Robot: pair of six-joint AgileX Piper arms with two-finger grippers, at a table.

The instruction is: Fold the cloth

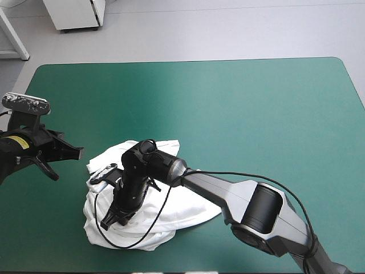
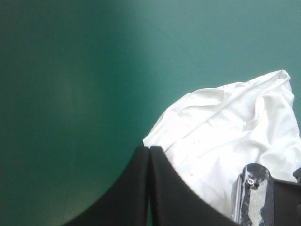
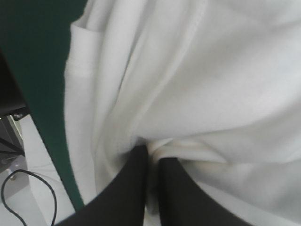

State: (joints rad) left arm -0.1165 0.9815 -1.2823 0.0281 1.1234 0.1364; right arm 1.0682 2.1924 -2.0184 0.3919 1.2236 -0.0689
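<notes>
We were at the first grab: right gripper pinched on a fold of the T-shirt, crumpled on the teal-green cover by its near edge, left gripper closed and empty just beside it, so next we'd probably need to lift and spread it.

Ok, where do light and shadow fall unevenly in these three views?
High view: the teal-green table cover brightens toward its far right corner. Left wrist view: the crumpled white short-sleeved T-shirt glares, its folds washed out beside the black-fingered left gripper. Right wrist view: soft shadow fills the folds pinched by the right gripper.
</notes>
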